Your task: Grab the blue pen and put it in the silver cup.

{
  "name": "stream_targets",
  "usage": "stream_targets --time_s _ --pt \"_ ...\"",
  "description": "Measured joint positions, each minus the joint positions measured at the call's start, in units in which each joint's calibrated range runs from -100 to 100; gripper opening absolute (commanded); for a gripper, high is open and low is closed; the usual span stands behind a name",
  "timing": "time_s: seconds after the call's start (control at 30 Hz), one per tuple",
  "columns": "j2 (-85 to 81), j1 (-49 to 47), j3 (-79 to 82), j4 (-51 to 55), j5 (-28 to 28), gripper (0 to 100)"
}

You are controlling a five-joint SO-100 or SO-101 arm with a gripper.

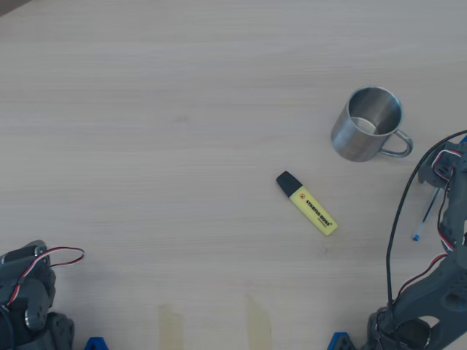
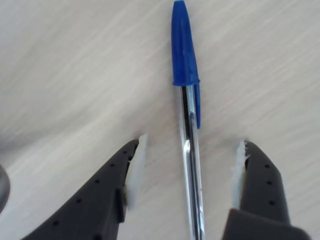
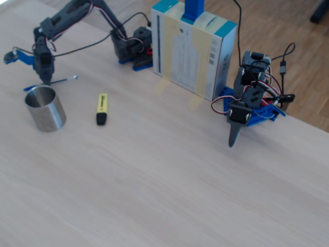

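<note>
Overhead, left to right w/ the cup (image 1: 367, 124) as ref: highlighter (image 1: 307, 203) lies below-left of cup, well apart, black cap pointing up-left. Cup upright, handle to its right. Pen (image 1: 425, 214) lies flat on table (image 1: 160, 146) below-right of cup, beyond the handle, near but not touching; partly hidden by my arm.

Wrist view: my gripper (image 2: 190, 170) is apart, one finger each side of pen's clear barrel, neither pad touching it. Blue cap points away from me, toward top of frame. Pen not lifted.

Fixed view: my arm stands over pen (image 3: 61, 80), just behind cup (image 3: 45, 108); highlighter (image 3: 102, 108) right of cup. Farther right a box (image 3: 193, 49) and a second arm (image 3: 249, 95), parked, well apart from cup.
</note>
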Motion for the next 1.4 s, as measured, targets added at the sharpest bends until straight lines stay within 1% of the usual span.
stream_targets --time_s 0.4,0.6,0.7,1.4 --pt "1.25 -0.17 -0.81 -0.50 0.00 27" --pt "1.25 0.42 -0.81 -0.84 0.00 15" --pt "1.25 0.42 -0.99 -0.59 0.00 12" --pt "1.25 0.42 -1.26 -0.34 0.00 11"
